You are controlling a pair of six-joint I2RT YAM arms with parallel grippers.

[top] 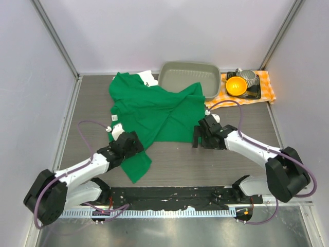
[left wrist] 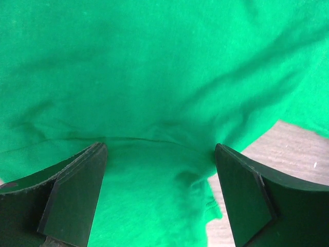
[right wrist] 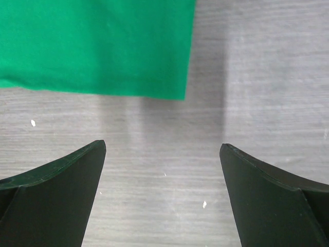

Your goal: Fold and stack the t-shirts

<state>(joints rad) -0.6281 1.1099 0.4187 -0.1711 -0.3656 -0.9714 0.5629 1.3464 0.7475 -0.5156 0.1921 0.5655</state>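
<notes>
So the green t-shirt is lying rumpled and unfolded across the middle-left of the top view, definitely not flat. Its upper right corner runs up against the front rim of a grey tray, and one long flap hangs down toward the lower left of the frame. At the very top edge of the green one there's a bit of the white t-shirt peeking out with some dark print on it. The rest is buried under the green cloth, so I can't read anything off it.

The left claw is parked over the lower left part of the green shirt, right where that flap starts. Its fingers are spread wide, and the wrist view is basically wall-to-wall green, with a soft crease running between them. Nothing's pinched as far as I can see, though I honestly can't tell if the tips are touching the fabric.

The right claw is also spread wide with nothing in it. It sits over bare table just below the shirt's lower right corner, and its wrist view shows the straight hem in the upper left of the frame.

Off in the upper right of the top view, an orange-and-white checked cloth has an orange bowl and a metal cup on it, just beside the tray.
</notes>
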